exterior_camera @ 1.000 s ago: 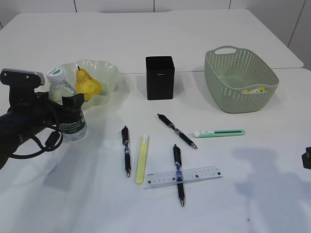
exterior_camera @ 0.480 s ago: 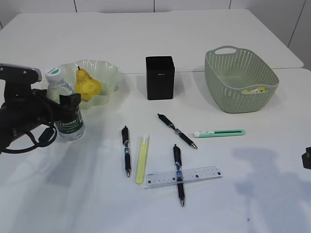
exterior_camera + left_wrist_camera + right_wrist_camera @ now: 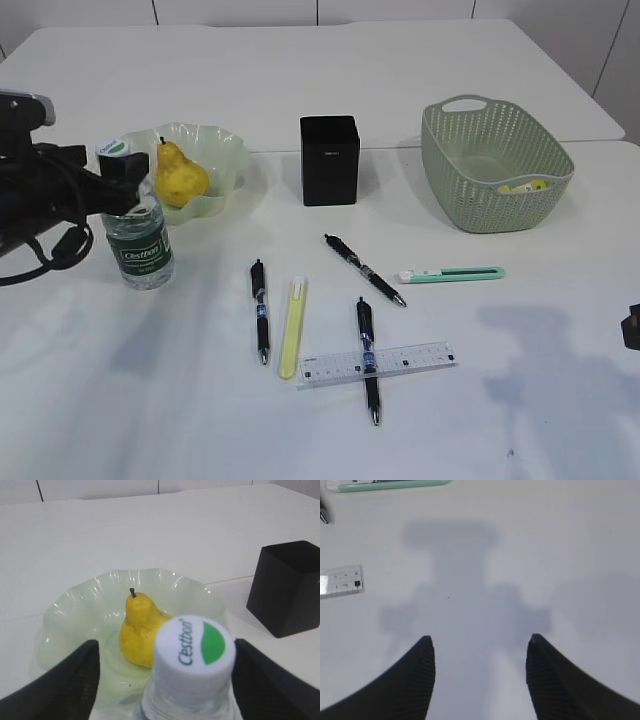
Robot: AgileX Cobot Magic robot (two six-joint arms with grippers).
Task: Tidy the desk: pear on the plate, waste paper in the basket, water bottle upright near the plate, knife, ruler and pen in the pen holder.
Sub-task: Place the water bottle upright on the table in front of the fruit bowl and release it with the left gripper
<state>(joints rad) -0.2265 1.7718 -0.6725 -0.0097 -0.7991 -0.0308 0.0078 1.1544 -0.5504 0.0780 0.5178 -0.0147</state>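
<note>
Both grippers gape empty: left gripper [image 3: 162, 680] straddles the upright clear green-labelled bottle [image 3: 138, 235] beside the wavy green plate [image 3: 225, 150]; next, the pens.

A lab-like test room: bare white tables [image 3: 300, 70] against panelled white walls [image 3: 240, 10].

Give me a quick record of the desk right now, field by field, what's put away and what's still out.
pear: on the plate
water bottle: upright beside the plate
left claw: open, fingers either side of the bottle cap
right claw: open, over bare table
waste paper: in the basket
pen holder: no items seen inside
ruler: on table, crossing a pen
knife: on table
</note>
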